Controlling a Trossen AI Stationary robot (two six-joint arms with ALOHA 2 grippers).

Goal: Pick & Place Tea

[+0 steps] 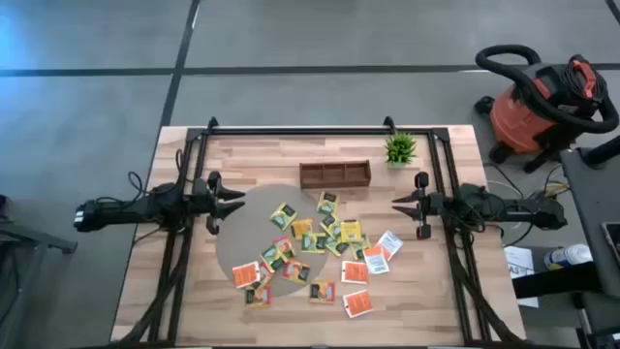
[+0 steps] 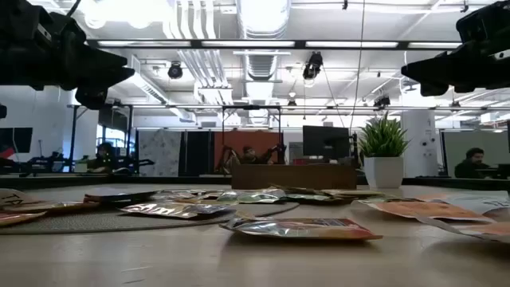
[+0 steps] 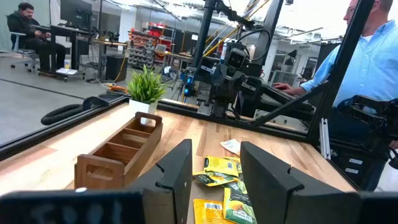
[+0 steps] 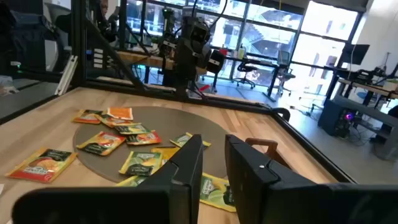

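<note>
High view: both hands hover empty, the left hand (image 1: 235, 205) and right hand (image 1: 397, 205) parted, flanking the tea sachets (image 1: 312, 254) scattered on the bench (image 1: 446, 301). No pick begun; next, descend onto one sachet.

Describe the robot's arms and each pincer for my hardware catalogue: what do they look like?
Both arms are black, slim and jointed, with dark cables trailing from their outer ends. The left pincer and right pincer each end in two pointed black prongs. Seen close up, the left fingers and right fingers are flat, matte, angular plates.
</note>
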